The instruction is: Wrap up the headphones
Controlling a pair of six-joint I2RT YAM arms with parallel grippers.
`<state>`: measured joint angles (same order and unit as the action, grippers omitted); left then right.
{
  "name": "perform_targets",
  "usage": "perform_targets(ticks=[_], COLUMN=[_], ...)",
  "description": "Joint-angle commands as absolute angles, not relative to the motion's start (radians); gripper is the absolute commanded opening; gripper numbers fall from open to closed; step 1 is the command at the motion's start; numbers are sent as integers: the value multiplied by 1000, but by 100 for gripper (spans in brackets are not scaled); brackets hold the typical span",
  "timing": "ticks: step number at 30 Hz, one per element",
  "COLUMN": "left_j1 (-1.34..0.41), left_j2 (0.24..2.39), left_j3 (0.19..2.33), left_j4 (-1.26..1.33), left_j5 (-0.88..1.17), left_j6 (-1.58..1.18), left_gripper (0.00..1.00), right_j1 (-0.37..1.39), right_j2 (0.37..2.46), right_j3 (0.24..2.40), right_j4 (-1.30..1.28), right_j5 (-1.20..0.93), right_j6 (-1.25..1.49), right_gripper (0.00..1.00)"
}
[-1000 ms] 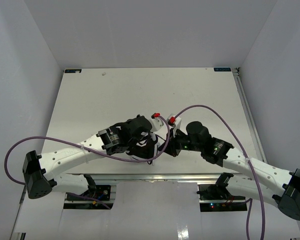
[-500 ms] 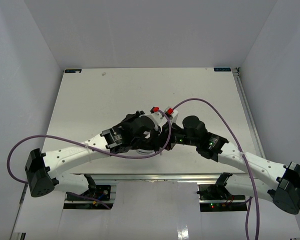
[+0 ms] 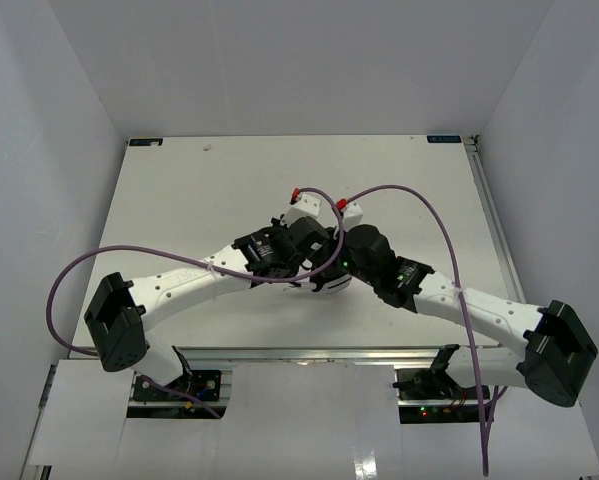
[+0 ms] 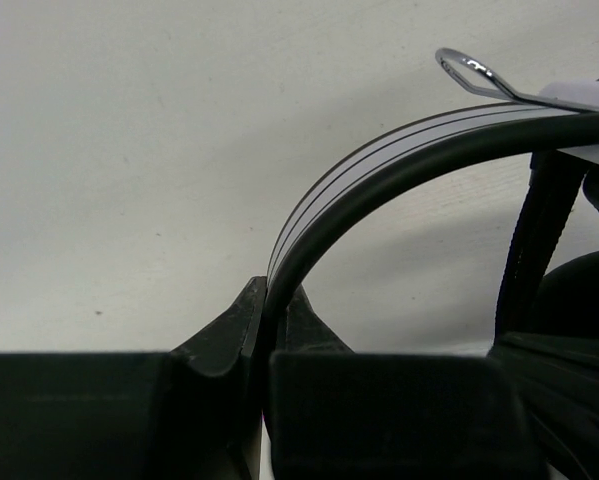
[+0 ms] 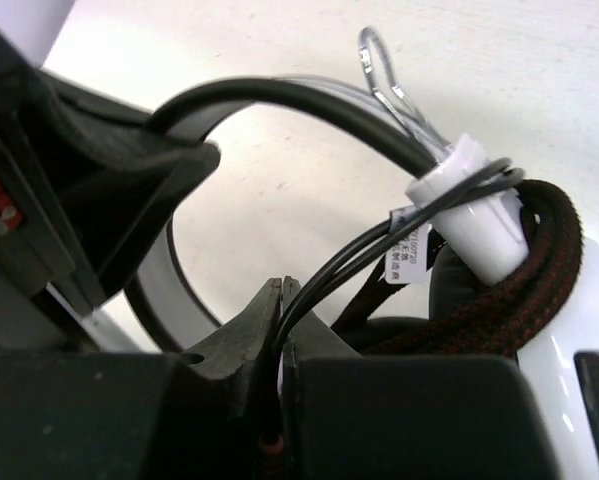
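seen from above, the 2 arms meet over the middle of the table [image 3: 199,190], their wrists hiding all but a white sliver of the headphones [image 3: 324,285]. the wrist cameras show what that view cannot. the left gripper [image 4: 270,296] is clamped on the thin black headband [image 4: 379,165], whose pale outer face carries fine dark lines. the right gripper [image 5: 278,292] pinches the thin dark cord [image 5: 351,252] between closed jaws. a bare metal loop [image 5: 377,62] juts above the white slider [image 5: 474,205], where a small label [image 5: 411,256] bears print too small to read. compared with 1 second earlier, both wrists sit farther from the near edge. the elbows have swung inward, and the right arm's purple cable [image 3: 397,187] arches farther up the table.
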<state>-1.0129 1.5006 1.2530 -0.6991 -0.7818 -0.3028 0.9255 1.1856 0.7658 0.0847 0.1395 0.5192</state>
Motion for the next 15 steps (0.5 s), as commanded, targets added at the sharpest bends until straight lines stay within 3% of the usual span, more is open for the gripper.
perform_targets(ticks=[1, 7, 15], left_j1=[-971, -822, -714], left_j2=[1470, 1416, 1515], left_j3=[1217, 1033, 973], left_j4=[-543, -270, -160], left_j5=[-711, -411, -343], left_j6=[-546, -624, -678], left_gripper=[0, 0, 2], right_j1=[930, 890, 815], right_j2=[1250, 1399, 1630], right_j3=[827, 890, 1004], right_j4=[91, 101, 224], right_j5=[323, 416, 299], right_j6=[479, 380, 240], right_gripper=[8, 9, 14])
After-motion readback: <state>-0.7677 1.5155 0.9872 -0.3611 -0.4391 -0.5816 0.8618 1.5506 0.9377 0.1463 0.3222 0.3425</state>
